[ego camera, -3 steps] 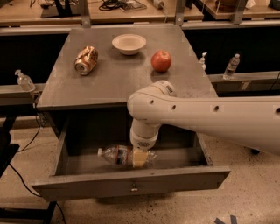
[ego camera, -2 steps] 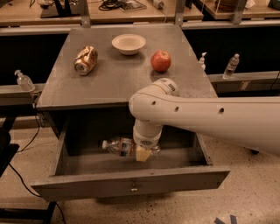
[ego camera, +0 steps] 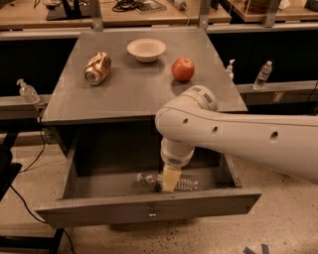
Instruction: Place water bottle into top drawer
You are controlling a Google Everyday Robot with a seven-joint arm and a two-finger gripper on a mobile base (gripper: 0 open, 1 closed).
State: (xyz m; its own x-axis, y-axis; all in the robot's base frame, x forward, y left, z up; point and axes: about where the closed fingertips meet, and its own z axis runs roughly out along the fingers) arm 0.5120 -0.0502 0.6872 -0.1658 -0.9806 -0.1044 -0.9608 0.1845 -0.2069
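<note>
Down inside open top drawer [ego camera: 149, 203], claw [ego camera: 169, 179] sits over middle of water bottle [ego camera: 188, 184]; how far open, and whether gripping, cannot tell. Bottle lies on side on drawer floor, near front panel. White arm [ego camera: 238, 139] reaches in from right. Grey desk [ego camera: 134, 94] above carries soda can [ego camera: 98, 68] on side, pale bowl [ego camera: 146, 49], red apple [ego camera: 183, 69]. Speckled floor [ego camera: 278, 218] below; wooden benches [ego camera: 149, 14] behind.
</note>
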